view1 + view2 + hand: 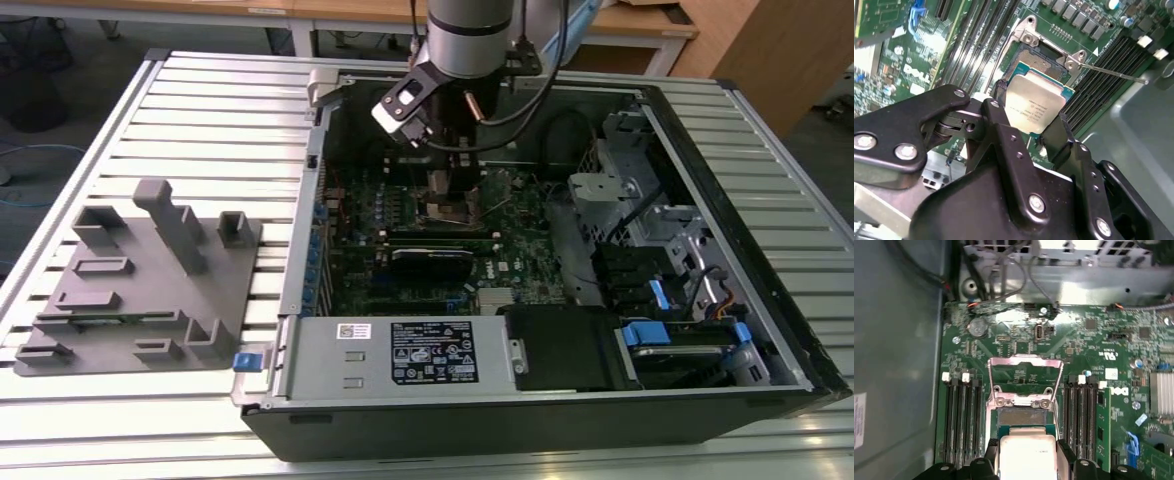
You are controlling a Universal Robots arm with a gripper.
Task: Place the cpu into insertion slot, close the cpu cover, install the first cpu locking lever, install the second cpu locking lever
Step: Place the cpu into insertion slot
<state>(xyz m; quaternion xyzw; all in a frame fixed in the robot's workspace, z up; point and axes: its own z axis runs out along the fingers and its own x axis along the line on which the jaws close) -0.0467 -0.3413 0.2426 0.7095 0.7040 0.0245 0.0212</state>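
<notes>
Open black computer case (534, 425) on a slatted metal table (187, 90), with wooden desks (360, 10) behind.
You see the gripper (1030, 114) clamped from both sides on the cpu (1035, 102), its silver-grey face green-rimmed, close over the dark insertion slot (1038, 56); the cpu cover (1024, 361) lies folded back, open.

A grey moulded fixture (140, 280) lies on the slatted metal table (200, 90), just beside the open computer case (534, 430) holding a green motherboard (521, 260).
</notes>
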